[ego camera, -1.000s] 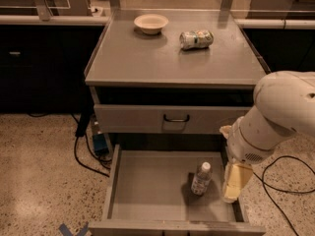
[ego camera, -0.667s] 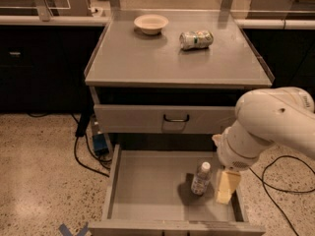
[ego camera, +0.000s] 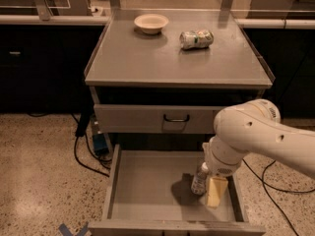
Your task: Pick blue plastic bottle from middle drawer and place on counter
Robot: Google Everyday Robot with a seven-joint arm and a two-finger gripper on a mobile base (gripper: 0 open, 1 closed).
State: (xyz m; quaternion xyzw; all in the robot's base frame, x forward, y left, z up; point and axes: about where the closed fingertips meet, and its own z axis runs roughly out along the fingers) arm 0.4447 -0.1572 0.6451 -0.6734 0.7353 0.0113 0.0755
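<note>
Blue plastic bottle [ego camera: 199, 179] stands in the middle drawer [ego camera: 147, 186], tool [ego camera: 214, 191] just beside it, its state unclear.

The counter [ego camera: 147, 65] carries a pale bowl [ego camera: 151, 23] and a can [ego camera: 196, 39] on its side — the gripper [ego camera: 209, 188] sits low in the middle drawer [ego camera: 145, 191], beside the blue plastic bottle [ego camera: 199, 179]

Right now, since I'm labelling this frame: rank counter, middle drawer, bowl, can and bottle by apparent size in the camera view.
1. counter
2. middle drawer
3. bowl and can: look alike, unranked
4. blue plastic bottle, smallest; the gripper is beside it inside the drawer
</note>
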